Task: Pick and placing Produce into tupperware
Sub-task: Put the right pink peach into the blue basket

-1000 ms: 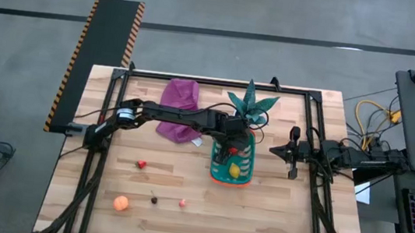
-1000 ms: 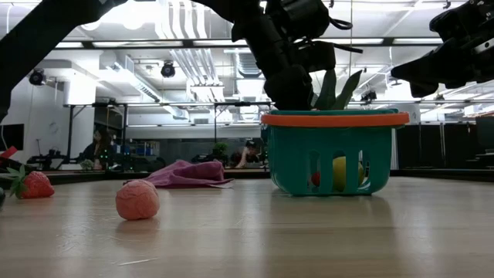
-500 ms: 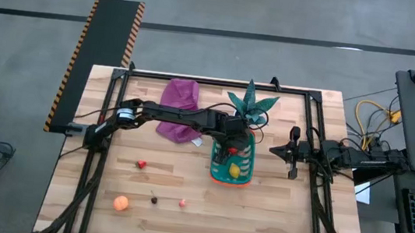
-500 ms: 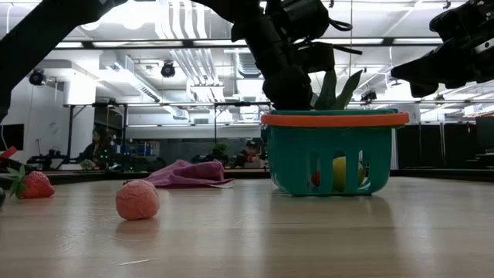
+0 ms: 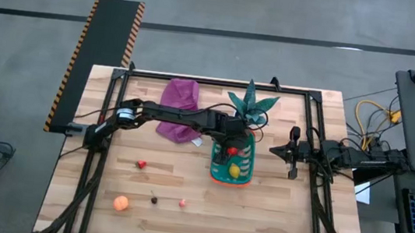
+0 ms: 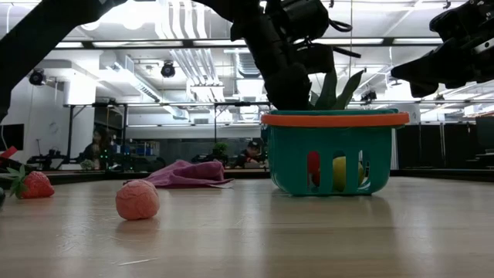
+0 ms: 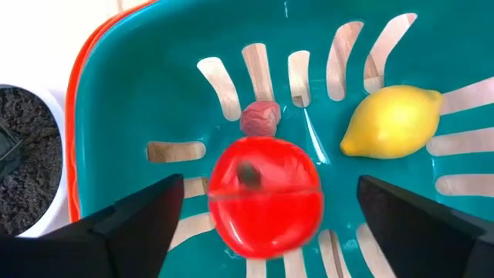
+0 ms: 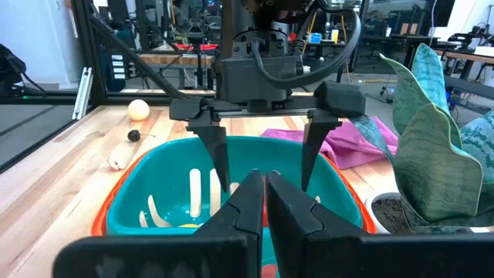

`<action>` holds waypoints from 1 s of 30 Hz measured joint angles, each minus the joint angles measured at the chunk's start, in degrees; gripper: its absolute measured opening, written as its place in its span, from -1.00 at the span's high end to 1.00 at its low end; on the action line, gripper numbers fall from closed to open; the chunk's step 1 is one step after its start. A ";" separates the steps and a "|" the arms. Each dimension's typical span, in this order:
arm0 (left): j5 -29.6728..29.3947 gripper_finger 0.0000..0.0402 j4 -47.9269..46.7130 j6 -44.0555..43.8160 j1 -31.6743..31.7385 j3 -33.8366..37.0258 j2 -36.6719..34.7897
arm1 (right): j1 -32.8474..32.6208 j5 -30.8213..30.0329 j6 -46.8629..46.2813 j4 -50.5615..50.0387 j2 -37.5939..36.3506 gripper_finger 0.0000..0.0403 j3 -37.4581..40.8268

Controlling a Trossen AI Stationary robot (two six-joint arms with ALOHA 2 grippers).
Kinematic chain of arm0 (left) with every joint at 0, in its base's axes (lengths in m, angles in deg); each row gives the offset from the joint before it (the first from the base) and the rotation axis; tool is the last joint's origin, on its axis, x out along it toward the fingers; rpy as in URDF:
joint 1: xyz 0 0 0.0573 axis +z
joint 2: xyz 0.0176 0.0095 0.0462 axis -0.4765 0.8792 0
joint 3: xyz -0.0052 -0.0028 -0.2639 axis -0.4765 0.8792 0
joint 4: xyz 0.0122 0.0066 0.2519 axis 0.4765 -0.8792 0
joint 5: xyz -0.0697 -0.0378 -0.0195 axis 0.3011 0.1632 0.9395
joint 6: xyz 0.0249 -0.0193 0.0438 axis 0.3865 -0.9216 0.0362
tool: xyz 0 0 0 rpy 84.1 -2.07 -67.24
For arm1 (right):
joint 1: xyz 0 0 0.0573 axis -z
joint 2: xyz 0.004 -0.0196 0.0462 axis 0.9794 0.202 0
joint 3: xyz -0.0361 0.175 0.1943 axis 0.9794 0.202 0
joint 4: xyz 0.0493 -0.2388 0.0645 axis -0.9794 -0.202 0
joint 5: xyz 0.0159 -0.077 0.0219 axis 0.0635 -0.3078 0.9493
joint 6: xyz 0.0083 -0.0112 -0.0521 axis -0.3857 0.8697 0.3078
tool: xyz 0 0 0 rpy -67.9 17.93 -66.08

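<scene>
The teal basket with the orange rim [image 5: 229, 181] [image 6: 336, 120] stands mid-table. Inside it lie a round red fruit [image 7: 266, 197] [image 6: 312, 168], a yellow lemon [image 7: 394, 122] [image 5: 233, 170] and a small pink piece [image 7: 261, 120], all on the slotted floor. My left gripper [image 7: 270, 183] [image 5: 231, 144] hangs open just over the basket, pointing down; its fingers stand wide on either side of the red fruit, apart from it. My right gripper [image 5: 273, 150] [image 8: 264, 185] hovers shut to the basket's right.
A strawberry [image 5: 141, 164], an orange ball [image 5: 121, 203], a dark piece [image 5: 154, 200] and a pink piece [image 5: 182, 203] lie on the near left of the table. A purple cloth [image 5: 180, 105] and the potted spiky plant [image 5: 250, 106] sit just behind the basket.
The red fruit has come down inside the basket: in the low view it now fills a wall slot where only a small red spot showed before. Both arms have kept still.
</scene>
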 joint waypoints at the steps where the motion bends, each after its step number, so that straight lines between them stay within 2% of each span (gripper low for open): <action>1: 0.00 -0.87 0.00 0.10 0.00 0.00 0.00 | 0.00 0.00 0.00 0.00 0.00 0.96 0.00; 10: -0.07 -0.92 -2.12 0.22 -0.32 -0.67 -0.83 | 0.00 0.00 0.00 0.00 -0.02 0.96 0.00; 30: -0.24 -0.92 -5.21 -1.22 -5.32 -0.68 -11.75 | 0.00 0.00 -0.02 0.00 -0.02 0.96 0.00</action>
